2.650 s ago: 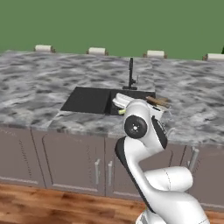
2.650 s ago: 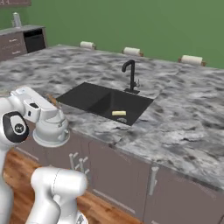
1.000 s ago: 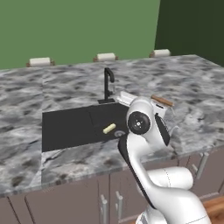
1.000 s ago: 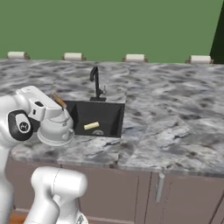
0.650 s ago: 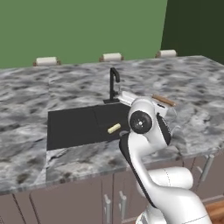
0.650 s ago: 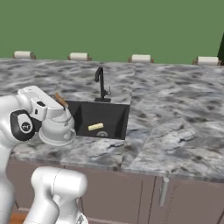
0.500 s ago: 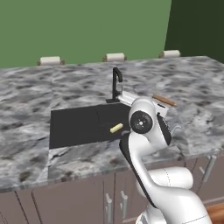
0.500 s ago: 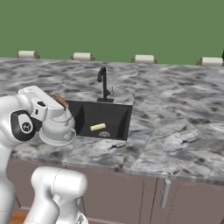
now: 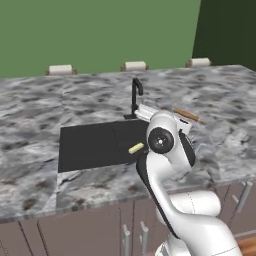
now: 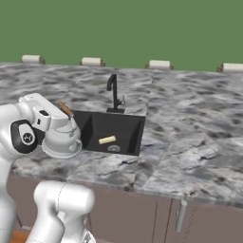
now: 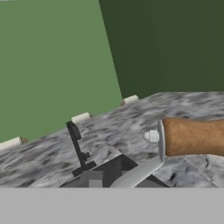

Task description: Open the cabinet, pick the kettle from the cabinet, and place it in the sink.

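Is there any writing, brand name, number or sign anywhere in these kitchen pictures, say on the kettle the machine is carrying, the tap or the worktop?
None: no readable word, number, brand or sign stands anywhere.
Kettle: plain silvery body, plain wooden handle.
Tap: plain black.
Sink: plain black; the small yellow object in it bears no label.
Worktop: marble veining only.
Round dark cap on the arm's joint: a faint mark, too small to read.

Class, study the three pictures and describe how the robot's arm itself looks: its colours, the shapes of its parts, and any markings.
The arm is glossy white, built of thick, rounded tubular segments. A round black joint cap with a small pale mark at its centre sits on the elbow. In the right base view the same dark disc shows. No cables or lettering are visible.
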{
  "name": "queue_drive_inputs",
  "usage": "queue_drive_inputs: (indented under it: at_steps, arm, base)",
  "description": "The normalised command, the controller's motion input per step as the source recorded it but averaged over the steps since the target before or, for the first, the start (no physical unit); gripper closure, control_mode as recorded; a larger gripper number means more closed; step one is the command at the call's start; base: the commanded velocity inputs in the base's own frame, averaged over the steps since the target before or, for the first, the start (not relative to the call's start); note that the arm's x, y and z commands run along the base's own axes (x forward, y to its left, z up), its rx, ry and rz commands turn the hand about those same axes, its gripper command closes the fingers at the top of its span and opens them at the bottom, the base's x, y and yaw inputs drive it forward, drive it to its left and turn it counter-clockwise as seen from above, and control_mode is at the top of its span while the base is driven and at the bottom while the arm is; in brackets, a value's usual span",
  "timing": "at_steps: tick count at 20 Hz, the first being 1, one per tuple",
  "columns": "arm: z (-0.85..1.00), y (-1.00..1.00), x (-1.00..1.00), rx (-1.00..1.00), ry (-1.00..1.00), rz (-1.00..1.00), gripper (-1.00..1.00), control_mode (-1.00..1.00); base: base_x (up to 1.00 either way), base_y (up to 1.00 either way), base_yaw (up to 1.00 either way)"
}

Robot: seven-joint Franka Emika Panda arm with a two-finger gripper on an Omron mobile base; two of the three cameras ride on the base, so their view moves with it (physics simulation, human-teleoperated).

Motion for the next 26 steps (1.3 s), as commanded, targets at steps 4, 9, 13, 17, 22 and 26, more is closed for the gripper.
queue_drive_inputs:
  at_steps: [4, 9, 13, 17, 22, 26]
  arm:
    - [0.0, 0.0, 0.0, 0.0, 0.0, 0.0, 1.0, 1.0]
    - [0.0, 0.0, 0.0, 0.0, 0.0, 0.0, 1.0, 1.0]
    - [0.0, 0.0, 0.0, 0.0, 0.0, 0.0, 1.0, 1.0]
    - [0.0, 0.0, 0.0, 0.0, 0.0, 0.0, 1.0, 1.0]
    - [0.0, 0.0, 0.0, 0.0, 0.0, 0.0, 1.0, 1.0]
    - [0.0, 0.0, 0.0, 0.0, 0.0, 0.0, 1.0, -1.0]
  base:
    - [0.4, 0.0, 0.01]
    - [0.29, 0.0, 0.03]
    - [0.06, 0.0, 0.03]
    - [0.0, 0.0, 0.0]
    - [0.0, 0.0, 0.0]
    - [0.0, 0.0, 0.0]
